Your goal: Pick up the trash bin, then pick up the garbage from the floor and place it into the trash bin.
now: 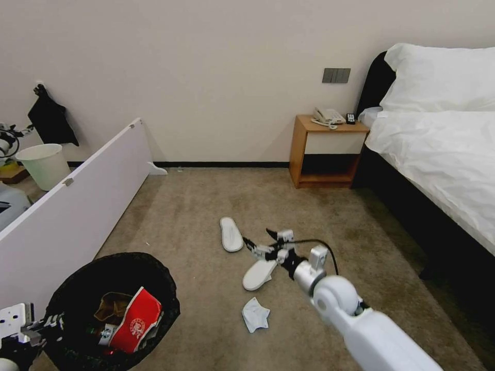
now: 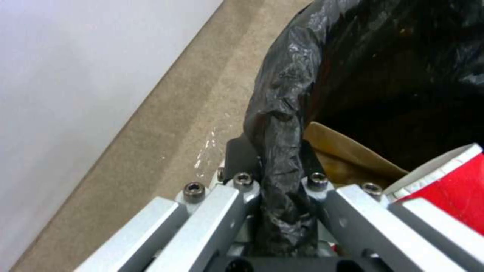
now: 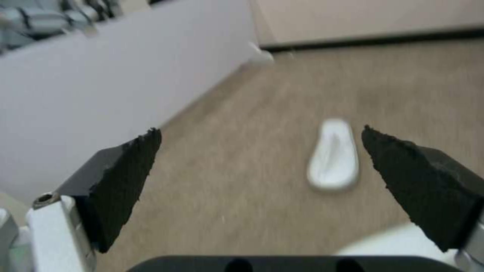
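The trash bin (image 1: 166, 288), lined with a crinkly black bag, is at the lower left of the head view. My left gripper (image 1: 36, 327) is shut on its rim; the left wrist view shows the bag-covered rim (image 2: 280, 124) pinched in the left gripper (image 2: 280, 181). Inside lie a flattened red paper cup (image 1: 135, 322) and some crumpled brown paper. My right gripper (image 1: 259, 238) hangs open well above the near white slipper (image 1: 259, 274). A second slipper (image 1: 231, 234) lies beyond it, seen in the right wrist view as the slipper (image 3: 334, 155) past the open right gripper (image 3: 259, 130). A crumpled white tissue (image 1: 255, 314) lies closer to me.
A long white board (image 1: 77, 206) stands on edge along the left, with a pale bare bucket (image 1: 45, 165) behind it. A wooden nightstand (image 1: 327, 152) with a phone stands against the back wall. The bed (image 1: 443, 154) fills the right side. Carpet lies between.
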Motion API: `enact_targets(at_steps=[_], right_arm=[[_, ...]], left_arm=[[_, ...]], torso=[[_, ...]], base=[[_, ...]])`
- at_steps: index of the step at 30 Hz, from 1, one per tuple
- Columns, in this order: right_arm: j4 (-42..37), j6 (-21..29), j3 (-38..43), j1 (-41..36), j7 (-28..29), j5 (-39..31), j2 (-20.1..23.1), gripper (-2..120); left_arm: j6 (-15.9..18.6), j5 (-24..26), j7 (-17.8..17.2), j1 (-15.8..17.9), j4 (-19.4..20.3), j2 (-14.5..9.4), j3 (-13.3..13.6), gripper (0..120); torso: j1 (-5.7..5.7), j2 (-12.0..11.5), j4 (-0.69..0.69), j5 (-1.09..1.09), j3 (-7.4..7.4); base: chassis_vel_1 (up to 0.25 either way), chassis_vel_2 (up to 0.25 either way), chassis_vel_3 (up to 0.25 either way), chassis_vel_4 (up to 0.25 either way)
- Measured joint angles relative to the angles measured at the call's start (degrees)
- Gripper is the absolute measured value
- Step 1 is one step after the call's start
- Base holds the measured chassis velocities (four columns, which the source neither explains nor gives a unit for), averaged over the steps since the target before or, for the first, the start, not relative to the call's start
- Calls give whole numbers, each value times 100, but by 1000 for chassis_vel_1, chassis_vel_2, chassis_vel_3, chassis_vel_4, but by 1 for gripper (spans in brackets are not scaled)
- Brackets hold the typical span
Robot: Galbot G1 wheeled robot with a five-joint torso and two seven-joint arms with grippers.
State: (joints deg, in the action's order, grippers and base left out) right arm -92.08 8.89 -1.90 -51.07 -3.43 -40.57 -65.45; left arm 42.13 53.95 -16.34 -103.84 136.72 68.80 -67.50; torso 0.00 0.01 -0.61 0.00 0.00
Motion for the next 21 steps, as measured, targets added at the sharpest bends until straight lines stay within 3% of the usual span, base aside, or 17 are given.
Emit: enact_targets(at_steps=[8,21], right_arm=[[579,259,3,-498,372,815,-591,100],[1261,413,433,-686,519,1387,-794,100]], left_arm=[[0,8,25,-88,23,30,-67,3],[0,-20,28,-128,90,97,-25,3]], torso=[[0,0,-2,0,0],[0,0,-2,-1,0]], base=[[0,0,0,0],[0,0,0,0]])
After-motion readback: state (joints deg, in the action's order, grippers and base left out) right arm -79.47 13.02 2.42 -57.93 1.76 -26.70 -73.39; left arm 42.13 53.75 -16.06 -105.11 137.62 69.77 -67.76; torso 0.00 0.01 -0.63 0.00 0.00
